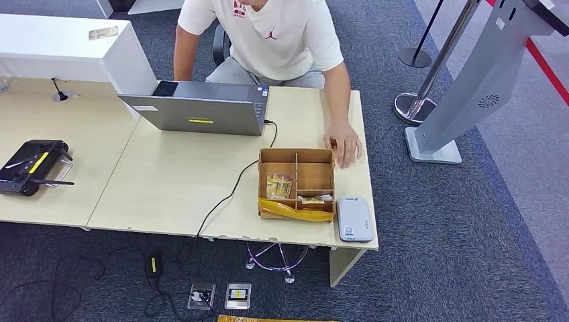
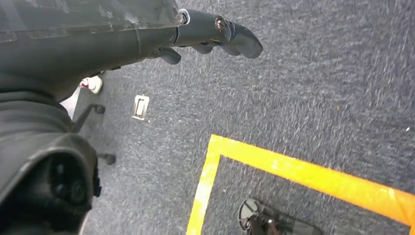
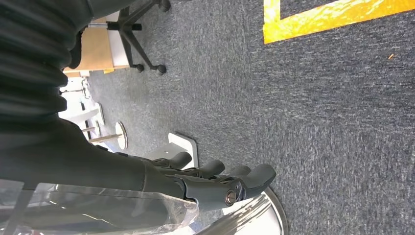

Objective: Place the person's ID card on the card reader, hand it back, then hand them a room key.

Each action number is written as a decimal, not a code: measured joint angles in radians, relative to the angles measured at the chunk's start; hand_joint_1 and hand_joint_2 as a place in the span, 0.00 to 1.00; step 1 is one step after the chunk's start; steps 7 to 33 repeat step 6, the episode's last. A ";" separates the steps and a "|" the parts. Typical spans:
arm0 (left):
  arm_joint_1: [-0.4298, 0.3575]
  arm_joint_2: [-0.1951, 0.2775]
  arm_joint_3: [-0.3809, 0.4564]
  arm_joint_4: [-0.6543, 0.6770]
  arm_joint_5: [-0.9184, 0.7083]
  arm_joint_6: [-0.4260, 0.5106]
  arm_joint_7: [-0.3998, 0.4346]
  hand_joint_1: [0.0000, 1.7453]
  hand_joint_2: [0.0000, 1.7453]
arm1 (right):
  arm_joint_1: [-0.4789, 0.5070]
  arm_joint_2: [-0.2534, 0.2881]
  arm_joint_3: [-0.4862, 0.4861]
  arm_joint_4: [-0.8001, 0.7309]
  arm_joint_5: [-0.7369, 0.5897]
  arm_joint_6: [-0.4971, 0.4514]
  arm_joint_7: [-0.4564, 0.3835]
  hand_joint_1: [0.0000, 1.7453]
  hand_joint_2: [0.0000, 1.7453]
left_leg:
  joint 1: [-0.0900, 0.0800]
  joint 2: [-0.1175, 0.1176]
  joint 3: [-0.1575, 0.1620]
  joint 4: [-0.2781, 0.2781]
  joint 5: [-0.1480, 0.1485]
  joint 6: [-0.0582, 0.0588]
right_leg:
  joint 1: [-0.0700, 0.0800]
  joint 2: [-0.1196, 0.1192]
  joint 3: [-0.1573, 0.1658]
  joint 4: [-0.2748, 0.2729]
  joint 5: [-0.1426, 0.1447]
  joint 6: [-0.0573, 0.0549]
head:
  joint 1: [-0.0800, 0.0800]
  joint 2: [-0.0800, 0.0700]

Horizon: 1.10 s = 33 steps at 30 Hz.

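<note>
Dark grey carpet runs under a pale wood tabletop. Head view: a person in a white shirt sits behind it, one hand resting flat on the tabletop, touching the far corner of a wooden organizer box. Small yellow-wrapped items lie in the box's compartments; whether any is a card or key, I cannot tell. White card reader lies just beside the box, near the tabletop's front corner. Open laptop sits in front of the person, its black cable trailing over the front edge. Black controller lies well apart on the adjoining desk.

Left wrist view: left robot hand hangs over carpet, fingers loosely extended, holding nothing. Yellow floor tape below.

Right wrist view: right robot hand likewise over carpet, fingers slightly apart, nothing in them. Chair base nearby.
</note>
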 joint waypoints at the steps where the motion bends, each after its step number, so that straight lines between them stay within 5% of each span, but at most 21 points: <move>1: 0.000 0.000 0.000 0.000 0.000 -0.008 0.003 0.00 0.00 | 0.000 0.000 0.000 0.000 0.000 0.000 -0.001 0.00 1.00 | 0.000 0.000 0.000 0.000 0.000 0.000 | 0.000 0.000 0.000 0.000 0.000 0.000 | 0.000 0.000; 33: 0.000 0.000 0.000 0.000 -0.002 -0.025 0.014 0.00 0.00 | 0.000 0.000 0.000 0.000 0.004 0.003 0.000 0.00 1.00 | 0.000 0.000 0.000 0.000 0.000 0.000 | 0.000 0.000 0.000 0.000 0.000 0.000 | 0.000 0.000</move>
